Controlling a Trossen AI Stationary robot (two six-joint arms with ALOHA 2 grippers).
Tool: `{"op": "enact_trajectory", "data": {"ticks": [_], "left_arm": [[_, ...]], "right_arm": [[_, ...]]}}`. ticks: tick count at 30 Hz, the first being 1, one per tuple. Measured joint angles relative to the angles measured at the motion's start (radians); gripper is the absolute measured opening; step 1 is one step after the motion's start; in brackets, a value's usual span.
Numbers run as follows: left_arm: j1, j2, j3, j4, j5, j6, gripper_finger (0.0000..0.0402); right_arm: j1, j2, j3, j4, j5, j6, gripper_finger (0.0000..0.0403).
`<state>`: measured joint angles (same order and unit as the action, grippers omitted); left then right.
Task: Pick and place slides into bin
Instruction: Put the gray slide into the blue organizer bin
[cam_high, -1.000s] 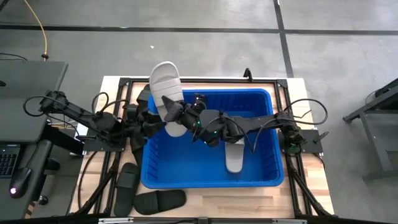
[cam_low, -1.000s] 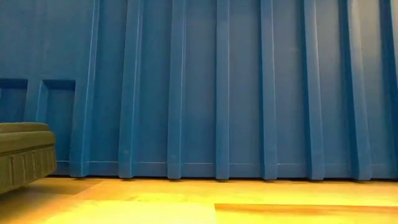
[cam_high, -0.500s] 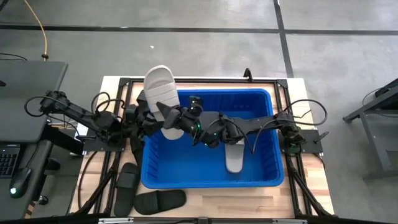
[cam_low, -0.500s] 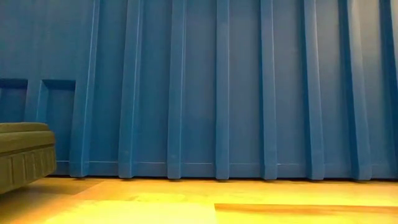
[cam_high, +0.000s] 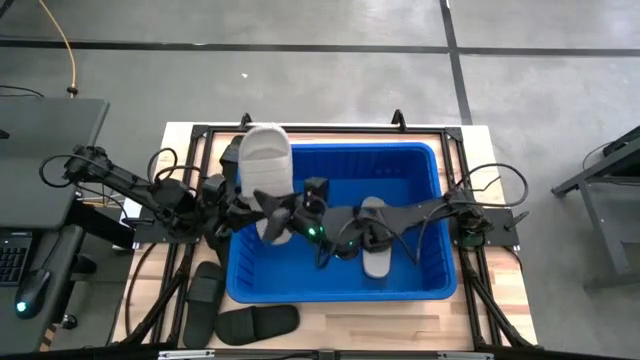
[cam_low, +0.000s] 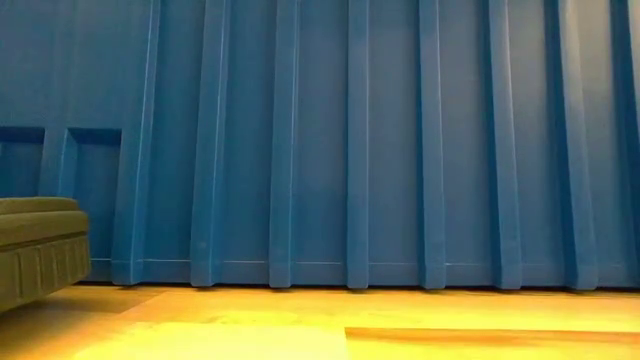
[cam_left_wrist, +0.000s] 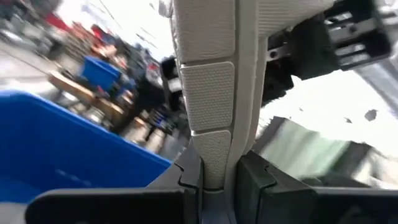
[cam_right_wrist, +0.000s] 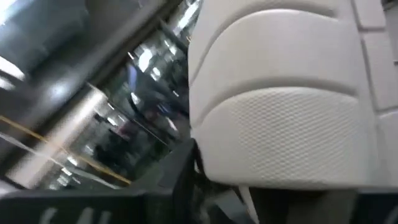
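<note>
Grey slide (cam_high: 266, 165) stands over the bin's (cam_high: 425, 152) left rim, with the left claw (cam_high: 243, 205) closed on its edge. The right claw (cam_high: 290, 212), just beside inside the bin, is half open and seems to be releasing it. One grey slide (cam_high: 374, 240) already lies in the bin; black slides (cam_high: 255, 322) wait on the counter (cam_high: 400, 330) in front of the bin. With only one thin edge pinched, the slide may twist and fall outside the rim.

Glossy ribbed plastic bin (cam_high: 430, 225), matt textured rubber slide (cam_high: 266, 165), wood table (cam_high: 400, 325)
</note>
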<state>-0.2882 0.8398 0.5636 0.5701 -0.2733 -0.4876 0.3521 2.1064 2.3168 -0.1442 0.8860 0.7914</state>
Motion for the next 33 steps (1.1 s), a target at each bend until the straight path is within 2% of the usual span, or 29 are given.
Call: {"op": "enact_trajectory", "data": {"ticks": [5,12,17,19,27,33], "left_arm": [[0.0,0.0,0.0,-0.018,0.072,-0.062,0.0035],[0.0,-0.005,0.0,-0.019,0.092,-0.072,0.0035],[-0.002,-0.008,0.0,-0.012,0.146,-0.082,0.0034],[-0.002,-0.008,0.0,-0.015,0.158,-0.09,0.0034],[-0.001,-0.004,0.0,-0.082,0.253,-0.176,0.0034],[0.0,0.003,0.0,-0.085,0.243,-0.182,0.0034]], "right_arm": [[0.043,-0.072,0.001,-0.317,-0.036,0.184,0.0166],[0.064,-0.123,0.0,-0.455,-0.075,0.176,0.0191],[0.08,-0.2,0.0,-0.863,-0.051,0.39,0.0192],[0.091,-0.226,-0.001,-0.959,-0.067,0.44,0.0193],[0.102,-0.349,0.0,-1.115,-0.216,0.395,0.0189],[0.062,-0.44,-0.037,-1.152,-0.296,0.283,0.0188]]}}
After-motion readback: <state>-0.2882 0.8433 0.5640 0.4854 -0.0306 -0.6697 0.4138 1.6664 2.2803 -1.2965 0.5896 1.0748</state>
